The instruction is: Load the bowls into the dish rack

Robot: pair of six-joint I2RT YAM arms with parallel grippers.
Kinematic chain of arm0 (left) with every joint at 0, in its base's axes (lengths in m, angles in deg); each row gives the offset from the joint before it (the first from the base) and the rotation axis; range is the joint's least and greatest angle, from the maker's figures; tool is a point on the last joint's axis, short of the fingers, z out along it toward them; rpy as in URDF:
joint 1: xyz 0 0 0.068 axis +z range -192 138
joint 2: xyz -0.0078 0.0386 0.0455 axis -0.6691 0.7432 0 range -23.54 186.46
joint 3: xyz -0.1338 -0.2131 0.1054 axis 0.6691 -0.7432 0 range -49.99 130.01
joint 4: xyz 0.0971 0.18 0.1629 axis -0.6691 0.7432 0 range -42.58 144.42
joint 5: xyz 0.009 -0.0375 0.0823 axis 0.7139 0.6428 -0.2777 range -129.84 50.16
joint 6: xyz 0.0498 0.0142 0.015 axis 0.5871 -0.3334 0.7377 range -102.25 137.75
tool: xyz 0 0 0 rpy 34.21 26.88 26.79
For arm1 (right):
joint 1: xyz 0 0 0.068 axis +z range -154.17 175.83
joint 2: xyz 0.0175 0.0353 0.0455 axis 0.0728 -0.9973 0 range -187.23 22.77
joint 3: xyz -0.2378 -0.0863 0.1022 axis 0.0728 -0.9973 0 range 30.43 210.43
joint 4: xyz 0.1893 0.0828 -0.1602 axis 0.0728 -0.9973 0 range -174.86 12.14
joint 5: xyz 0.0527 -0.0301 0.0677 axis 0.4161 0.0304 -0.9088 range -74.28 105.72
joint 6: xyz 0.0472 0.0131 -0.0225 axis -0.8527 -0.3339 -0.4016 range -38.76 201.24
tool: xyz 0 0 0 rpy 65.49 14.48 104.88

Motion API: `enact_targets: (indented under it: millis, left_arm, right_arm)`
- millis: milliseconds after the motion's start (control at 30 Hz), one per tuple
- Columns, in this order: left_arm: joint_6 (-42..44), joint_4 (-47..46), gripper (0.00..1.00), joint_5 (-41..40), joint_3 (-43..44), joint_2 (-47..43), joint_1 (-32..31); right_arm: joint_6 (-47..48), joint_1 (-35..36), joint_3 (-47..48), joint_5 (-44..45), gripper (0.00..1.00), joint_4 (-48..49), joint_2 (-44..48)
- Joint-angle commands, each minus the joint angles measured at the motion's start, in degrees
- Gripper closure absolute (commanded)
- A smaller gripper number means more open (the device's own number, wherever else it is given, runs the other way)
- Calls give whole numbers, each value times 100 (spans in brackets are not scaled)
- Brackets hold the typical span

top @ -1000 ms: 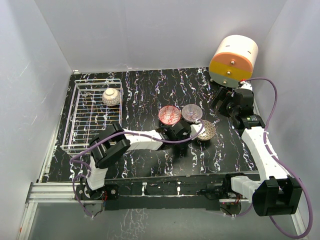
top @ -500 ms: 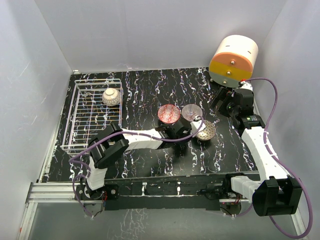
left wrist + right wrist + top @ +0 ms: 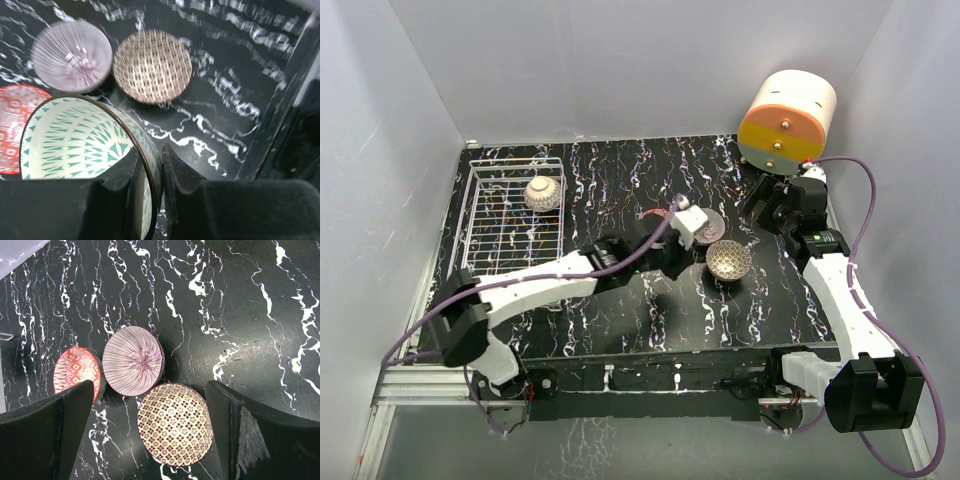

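1. My left fingers (image 3: 177,172) are clamped on the rim of the pale green bowl (image 3: 75,142), one finger inside and one outside. The bowl is tilted and partly covers the red bowl (image 3: 10,120).
2. Beyond it on the table (image 3: 600,180) sit the purple-grey bowl (image 3: 70,55) and the brown-gold lattice bowl (image 3: 152,65). With the red one, they are bunched close together right of the table's middle.
3. My right fingers (image 3: 47,432) stand wide apart with nothing between them, looking down on those three bowls from near the right edge.
4. The dish rack (image 3: 510,255) lies along the left edge toward the far left corner. A whitish-sided bowl (image 3: 542,193) rests in its far end.
5. The cream-orange-yellow cylinder (image 3: 786,118) is at the far right corner.
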Motion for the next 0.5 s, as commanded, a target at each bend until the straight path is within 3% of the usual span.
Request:
enact_targets:
  millis: [0, 233, 467]
  left_arm:
    - [-686, -306, 100, 276, -176, -1076, 820]
    - [-1615, -874, 100, 1239, -817, -2241, 2826]
    - [-2340, -1402, 100, 1979, -894, -2450, 4434]
  right_arm:
    - [-40, -33, -72, -19, 2, 326, 191]
    - [-73, -32, -145, -163, 2, 324, 254]
    - [-119, -27, -165, -360, 3, 334, 269]
